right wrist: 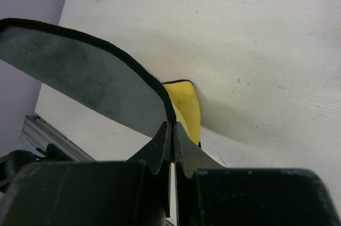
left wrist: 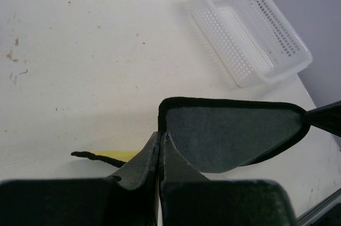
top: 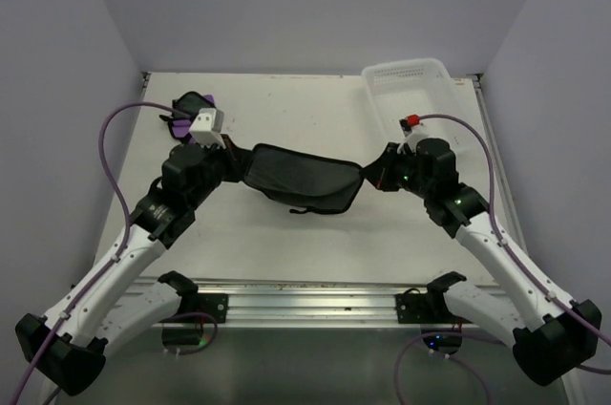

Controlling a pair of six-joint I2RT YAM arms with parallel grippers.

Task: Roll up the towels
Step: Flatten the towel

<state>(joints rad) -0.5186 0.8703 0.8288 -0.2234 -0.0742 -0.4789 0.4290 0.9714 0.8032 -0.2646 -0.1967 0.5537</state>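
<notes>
We hold the yellow towel (right wrist: 186,106) well above the desk (top: 305,109), grey backing up and stretched between both arms. The left claw (left wrist: 161,139) pinches one corner and the right claw (right wrist: 171,129) pinches the opposite one, probably to spread it flat before rolling. The purple towel (top: 191,107) lies at the desk's far left.

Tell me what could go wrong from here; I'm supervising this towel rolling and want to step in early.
1. The left tool and right tool each pinch only an edge of the yellow towel, held grey side up; pulling it taut could slip it free.
2. A yellow part hangs folded beneath, so it may land creased and roll unevenly.
3. The right tool sits close to the white basket and might nudge it.
</notes>
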